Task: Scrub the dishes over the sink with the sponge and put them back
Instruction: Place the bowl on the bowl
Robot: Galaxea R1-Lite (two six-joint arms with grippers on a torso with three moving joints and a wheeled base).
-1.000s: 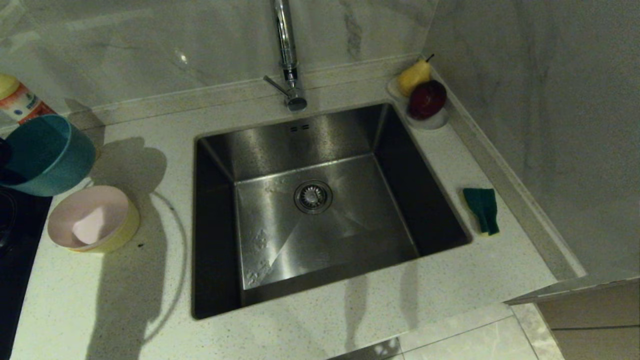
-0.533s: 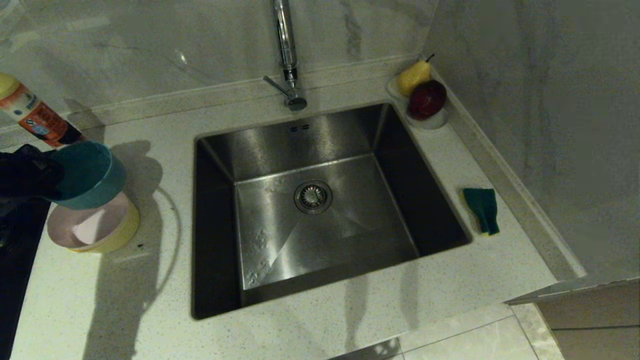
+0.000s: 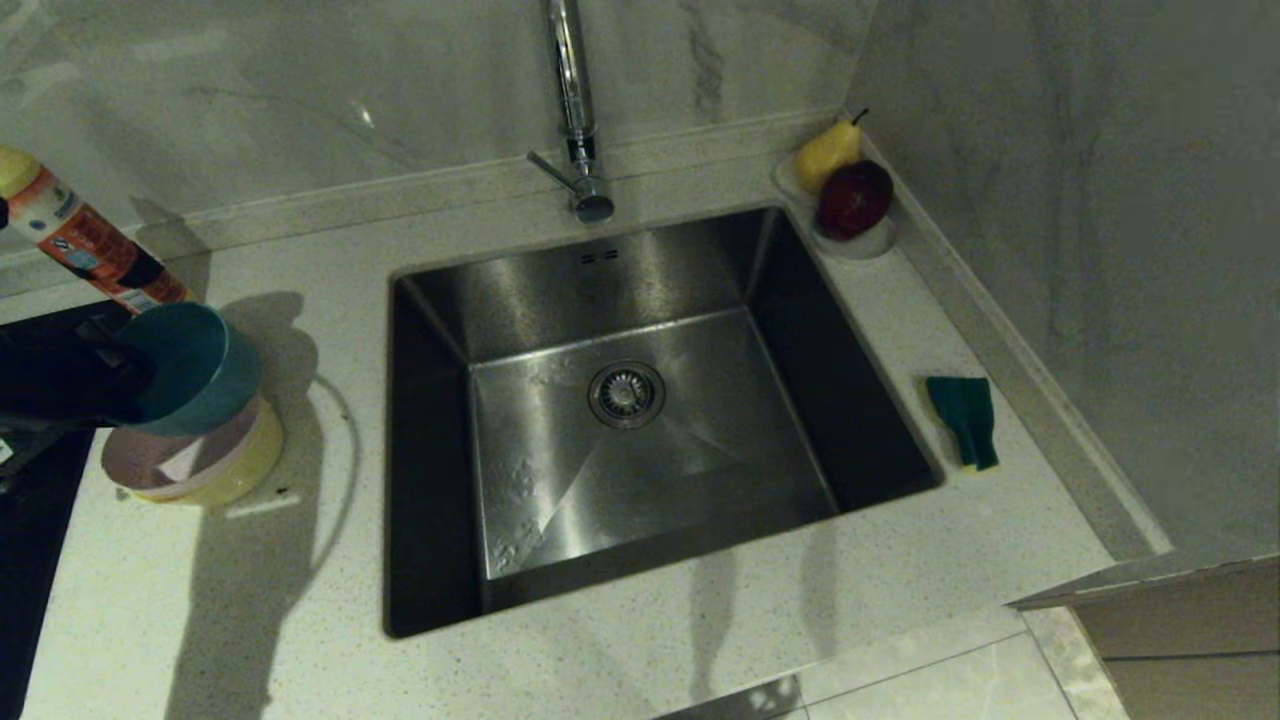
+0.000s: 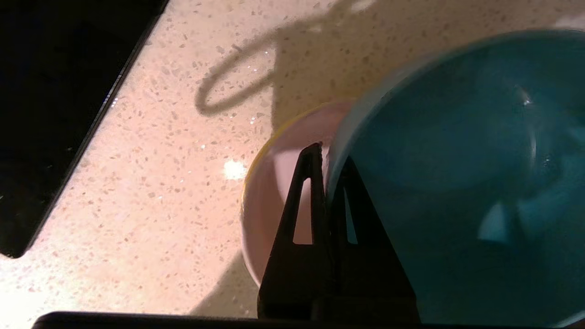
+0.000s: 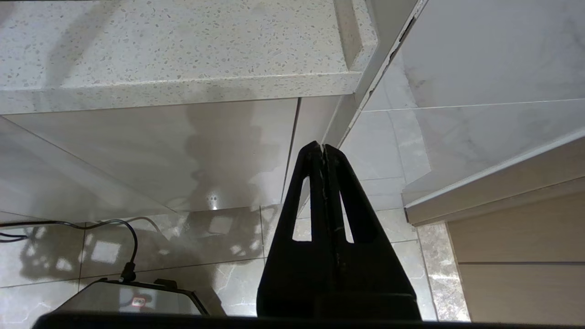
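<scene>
- Black left gripper, fingers pinched tight on the near rim wall of the light blue round plastic bowl, one finger outside, the other inside.
- Holding that bowl tipped, mouth turned toward the gripper, directly above the pale pink round plastic bowl; touching it or hanging just clear, impossible to tell.
- Showing only a thin yellow edge of the yellow round plastic bowl under the pink one, the two nested on the speckled pale stone countertop, left of the basin.
- Judging the stage: blue bowl coming back onto the stack, release pending.
- Turning on one relation: pink bowl's opening lying straight below the blue bowl's base, so needing the blue bowl levelled, then lowered, before the fingers part.
- Hiding most of the left arm beyond the head view's left edge; pink bowl largely covered by the blue one.
- Lying farther right, the square brushed stainless-steel sink, nothing inside it.
- Resting beyond the sink's right rim, the small green-and-yellow rectangular sponge, long axis running near to far, well apart from either gripper.
- Hanging above counter height, just out past the front edge, the black right gripper, fingers pressed together on nothing, absent from the head view.
</scene>
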